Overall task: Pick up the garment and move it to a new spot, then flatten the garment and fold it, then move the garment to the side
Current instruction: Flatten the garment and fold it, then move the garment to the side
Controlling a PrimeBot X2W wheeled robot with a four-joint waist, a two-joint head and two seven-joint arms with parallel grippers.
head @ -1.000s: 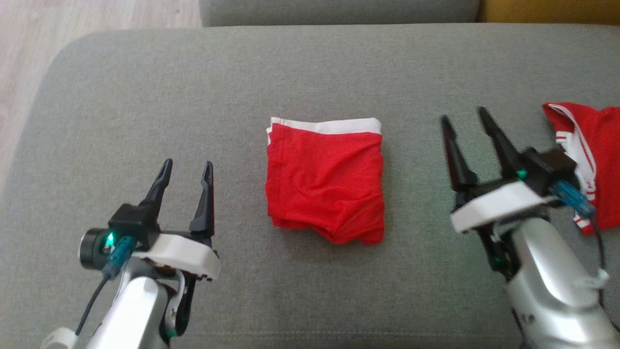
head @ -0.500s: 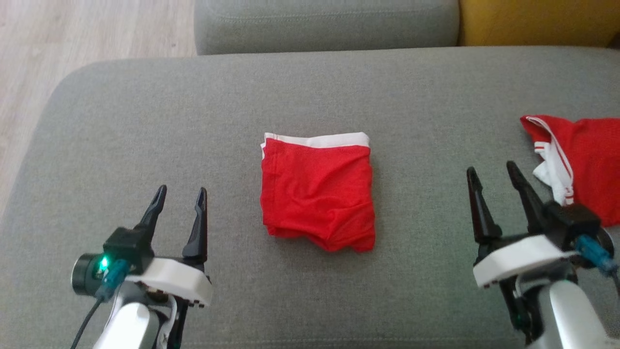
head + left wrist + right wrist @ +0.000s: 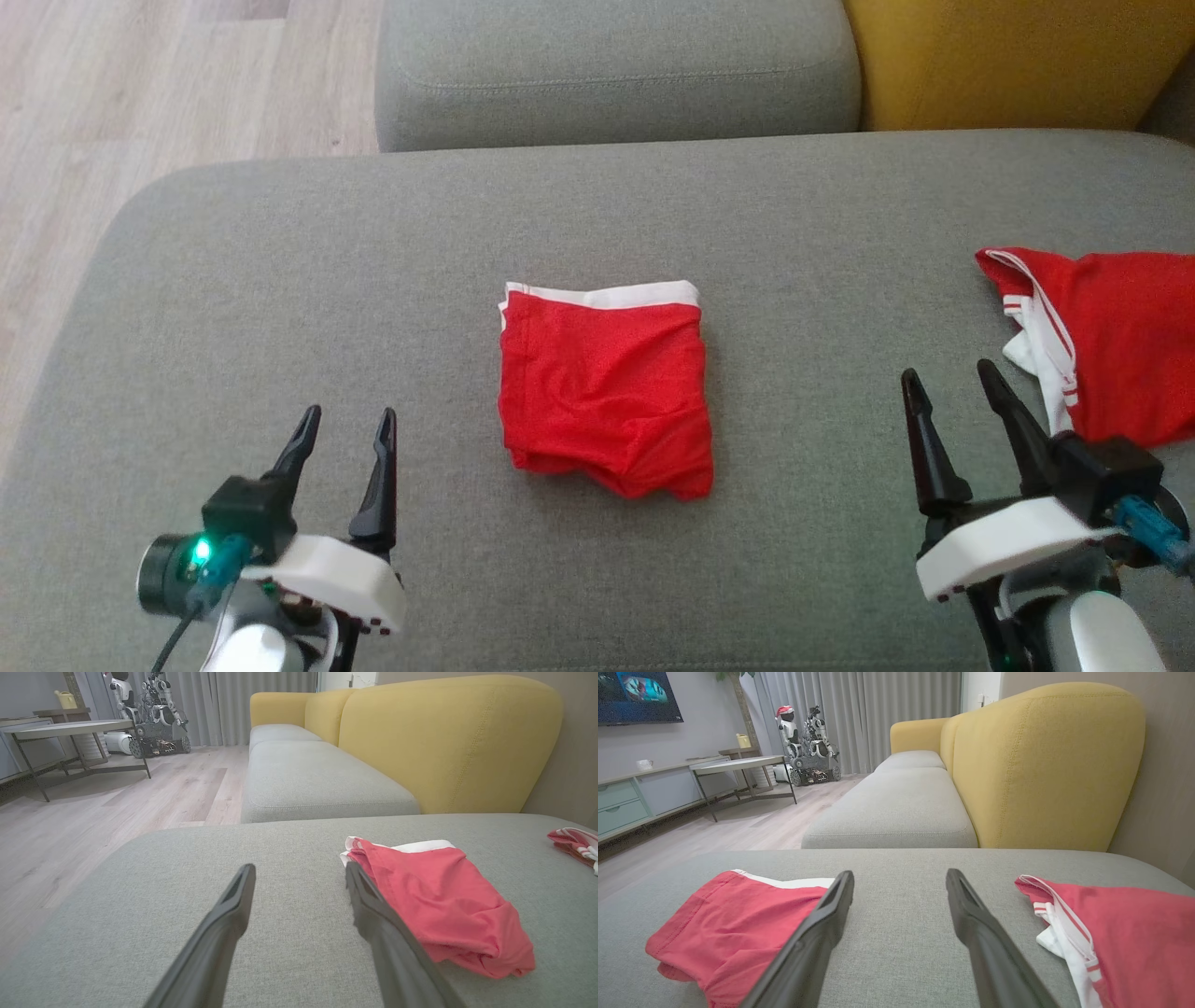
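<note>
One folded garment [image 3: 605, 392] lies near one rumpled garment [image 3: 1116, 341].

Living room, yellow sofa [image 3: 1045, 765], television [image 3: 635, 695] (lit)

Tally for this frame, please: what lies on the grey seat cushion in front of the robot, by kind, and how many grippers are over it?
Red fabric garments: 2 (folded red garment with white waistband, centre; loose red garment with white striped trim, robot's right)
Dark-fingered grippers: 2 (left gripper, right gripper, both open and empty)
Total: 4
</note>
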